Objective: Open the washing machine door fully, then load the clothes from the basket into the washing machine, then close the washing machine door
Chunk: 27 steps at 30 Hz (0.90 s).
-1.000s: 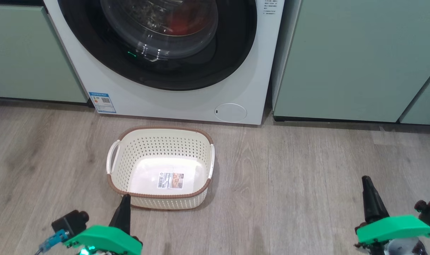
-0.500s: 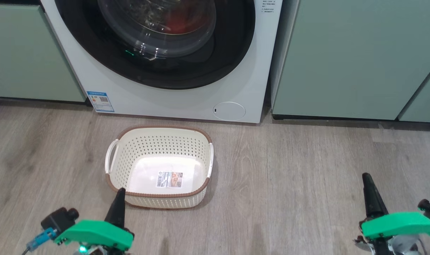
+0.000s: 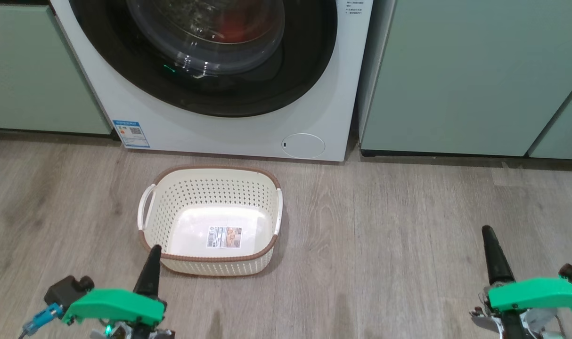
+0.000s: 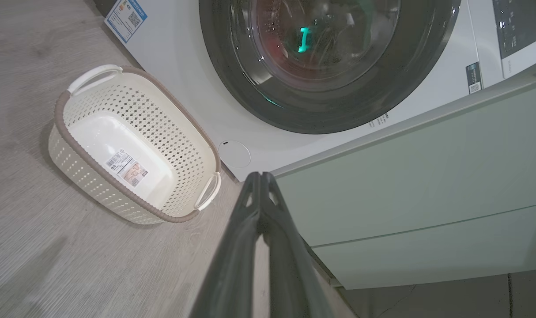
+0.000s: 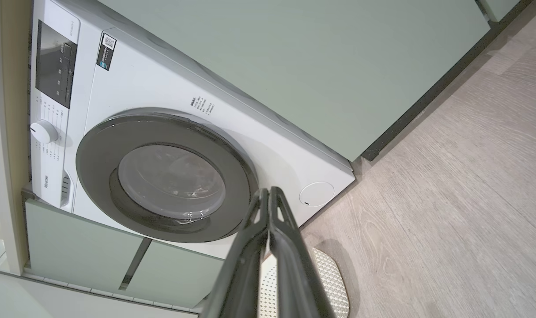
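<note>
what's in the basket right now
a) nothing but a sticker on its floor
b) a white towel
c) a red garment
a: the basket has a bare floor with just a sticker on it, while the red clothes show behind the glass of the shut washing machine door.

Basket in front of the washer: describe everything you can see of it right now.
The basket is a small cream-white plastic tub, a rounded rectangle with perforated walls, a brown woven-look rim and white side handles. It stands upright on the wood-look floor, just before the white washing machine and apart from it. It is empty but for a printed sticker on its smooth bottom.
</note>
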Motion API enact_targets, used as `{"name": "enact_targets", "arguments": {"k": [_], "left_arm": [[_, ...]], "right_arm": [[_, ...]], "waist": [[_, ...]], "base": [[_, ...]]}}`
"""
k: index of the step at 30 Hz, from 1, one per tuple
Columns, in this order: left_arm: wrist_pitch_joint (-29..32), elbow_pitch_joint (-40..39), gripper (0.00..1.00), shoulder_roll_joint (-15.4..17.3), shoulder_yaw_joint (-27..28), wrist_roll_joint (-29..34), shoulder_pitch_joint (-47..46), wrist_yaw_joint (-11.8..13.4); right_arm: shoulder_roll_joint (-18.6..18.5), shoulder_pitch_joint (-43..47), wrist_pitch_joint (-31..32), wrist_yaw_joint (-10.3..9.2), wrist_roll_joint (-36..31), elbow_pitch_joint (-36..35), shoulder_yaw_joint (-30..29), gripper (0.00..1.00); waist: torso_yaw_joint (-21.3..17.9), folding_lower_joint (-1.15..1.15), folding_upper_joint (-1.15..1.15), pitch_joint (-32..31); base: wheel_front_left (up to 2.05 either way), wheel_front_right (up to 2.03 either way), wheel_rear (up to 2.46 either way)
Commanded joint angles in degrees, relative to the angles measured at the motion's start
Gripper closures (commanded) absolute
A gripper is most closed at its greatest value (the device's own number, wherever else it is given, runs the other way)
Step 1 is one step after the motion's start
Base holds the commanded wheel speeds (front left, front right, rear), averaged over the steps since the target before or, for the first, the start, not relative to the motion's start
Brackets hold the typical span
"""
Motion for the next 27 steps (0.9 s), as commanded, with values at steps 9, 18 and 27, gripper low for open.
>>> {"name": "enact_targets", "arguments": {"k": [9,18,27], "left_arm": [[1.62,-2.40,1.00,0.57,2.66,-6.35,-3.85,-1.35],[3.10,-2.62,1.00,0.62,3.94,-11.83,-4.44,-2.05],[4.60,-2.84,1.00,0.66,5.23,-17.33,-5.03,-2.75]], "right_arm": [[-0.60,-4.28,1.91,0.00,6.61,-2.14,0.55,1.00],[-0.66,-4.98,3.42,0.00,12.20,-2.19,0.57,1.00],[-0.72,-5.69,4.94,0.00,17.81,-2.23,0.60,1.00]], "waist": [[-0.23,0.00,0.01,0.24],[-0.46,0.00,0.01,0.47],[-0.68,0.00,0.01,0.70]], "base": [[0.00,0.00,0.00],[0.00,0.00,0.00],[0.00,0.00,0.00]]}}
